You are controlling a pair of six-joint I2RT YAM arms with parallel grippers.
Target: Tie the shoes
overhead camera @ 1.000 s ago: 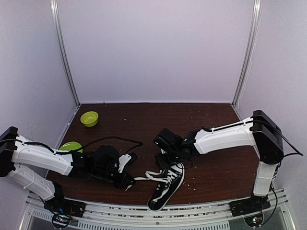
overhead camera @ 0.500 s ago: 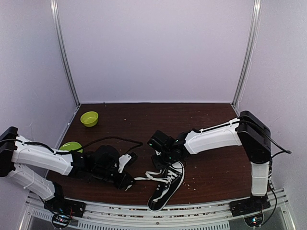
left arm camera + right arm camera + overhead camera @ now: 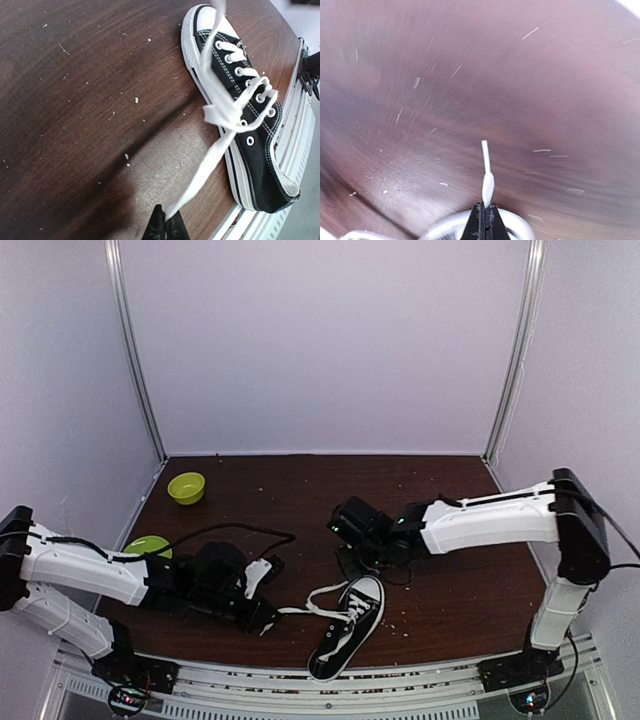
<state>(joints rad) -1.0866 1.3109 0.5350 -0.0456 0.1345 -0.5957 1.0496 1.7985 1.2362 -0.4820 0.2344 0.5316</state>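
The black sneaker (image 3: 345, 632) with white sole and toe cap lies near the table's front edge, toe pointing toward the back of the table. It also shows in the left wrist view (image 3: 243, 125). My left gripper (image 3: 271, 617) sits left of the shoe, shut on the end of one white lace (image 3: 212, 160), which runs taut from the eyelets to the jaws (image 3: 167, 220). My right gripper (image 3: 355, 560) hovers just beyond the toe, shut on the other lace's tip (image 3: 487, 182); the aglet sticks out past the jaws. The right wrist view is motion-blurred.
Two green bowls stand at the left: one (image 3: 186, 487) near the back corner, one (image 3: 148, 545) partly behind the left arm. A black cable (image 3: 240, 532) arcs over the table by the left arm. The metal front rail (image 3: 300, 115) runs just beside the shoe.
My right gripper swung left over the shoe's toe, then drew back right and away, uncovering the toe. The left arm and the shoe have hardly moved.
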